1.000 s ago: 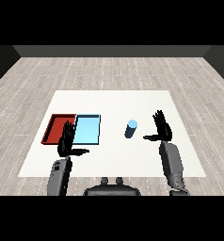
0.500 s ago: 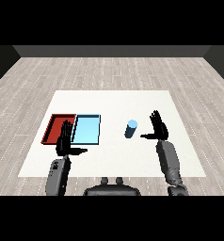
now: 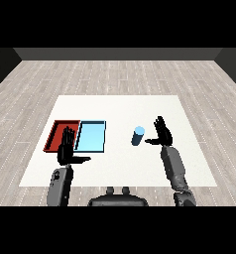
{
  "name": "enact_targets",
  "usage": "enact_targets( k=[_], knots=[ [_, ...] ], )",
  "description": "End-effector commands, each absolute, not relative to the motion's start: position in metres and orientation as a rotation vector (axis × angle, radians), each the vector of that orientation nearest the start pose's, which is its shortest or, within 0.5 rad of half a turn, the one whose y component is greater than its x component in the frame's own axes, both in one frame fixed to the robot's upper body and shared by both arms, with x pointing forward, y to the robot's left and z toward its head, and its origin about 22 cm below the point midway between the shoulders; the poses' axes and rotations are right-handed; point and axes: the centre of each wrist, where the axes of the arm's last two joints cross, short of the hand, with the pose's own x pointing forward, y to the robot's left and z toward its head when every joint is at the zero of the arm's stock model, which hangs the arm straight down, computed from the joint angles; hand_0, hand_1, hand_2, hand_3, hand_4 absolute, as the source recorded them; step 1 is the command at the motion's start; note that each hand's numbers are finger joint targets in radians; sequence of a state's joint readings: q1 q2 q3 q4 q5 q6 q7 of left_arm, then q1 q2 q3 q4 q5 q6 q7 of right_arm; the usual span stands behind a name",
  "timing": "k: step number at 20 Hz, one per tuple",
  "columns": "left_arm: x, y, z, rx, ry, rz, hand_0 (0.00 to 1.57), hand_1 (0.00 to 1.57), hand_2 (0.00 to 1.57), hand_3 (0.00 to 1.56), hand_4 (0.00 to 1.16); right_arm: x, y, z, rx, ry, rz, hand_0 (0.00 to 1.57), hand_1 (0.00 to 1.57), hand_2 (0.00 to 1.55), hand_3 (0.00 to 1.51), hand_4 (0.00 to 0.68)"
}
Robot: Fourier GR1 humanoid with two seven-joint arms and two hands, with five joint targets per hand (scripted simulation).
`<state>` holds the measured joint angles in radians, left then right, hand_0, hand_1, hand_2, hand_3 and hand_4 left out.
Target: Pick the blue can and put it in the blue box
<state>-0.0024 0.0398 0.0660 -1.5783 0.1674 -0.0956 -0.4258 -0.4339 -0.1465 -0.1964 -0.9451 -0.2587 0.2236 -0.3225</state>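
While the blue can (image 3: 138,136) stands upright right of the table's (image 3: 120,106) centre, apart from the light blue tray (image 3: 91,137), the right hand (image 3: 162,133), fingers straight and spread, is just beside it in the approach step, which next calls for curling round it; the left hand (image 3: 67,150) is likewise unclenched.

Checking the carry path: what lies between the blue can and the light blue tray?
Nothing: in the head view, only bare white table separates the blue can from the light blue tray.
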Motion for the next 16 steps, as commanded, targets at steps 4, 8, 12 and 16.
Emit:
enact_targets(
  k=[4, 8, 12, 16],
  knots=[
    [0.255, 0.222, -0.002, -0.112, -2.034, 0.096, 0.00, 0.00, 0.00, 0.00, 0.00, 0.334, -0.249, -0.049, 0.237, -1.665, -0.098, 0.00, 0.00, 0.00, 0.00, 0.000],
    [0.248, 0.248, -0.012, -0.122, -2.019, 0.103, 0.00, 0.00, 0.00, 0.00, 0.00, 0.330, -0.248, -0.064, 0.266, -1.661, -0.136, 0.00, 0.00, 0.00, 0.00, 0.000],
    [0.234, 0.249, 0.004, -0.077, -2.028, 0.118, 0.00, 0.00, 0.00, 0.00, 0.00, 0.346, -0.243, -0.066, 0.287, -1.636, -0.116, 0.00, 0.00, 0.00, 0.00, 0.000],
    [0.237, 0.268, 0.004, -0.088, -2.046, 0.102, 0.00, 0.00, 0.00, 0.00, 0.00, 0.350, -0.241, -0.049, 0.273, -1.640, -0.094, 0.00, 0.00, 0.00, 0.00, 0.000]
  ],
)
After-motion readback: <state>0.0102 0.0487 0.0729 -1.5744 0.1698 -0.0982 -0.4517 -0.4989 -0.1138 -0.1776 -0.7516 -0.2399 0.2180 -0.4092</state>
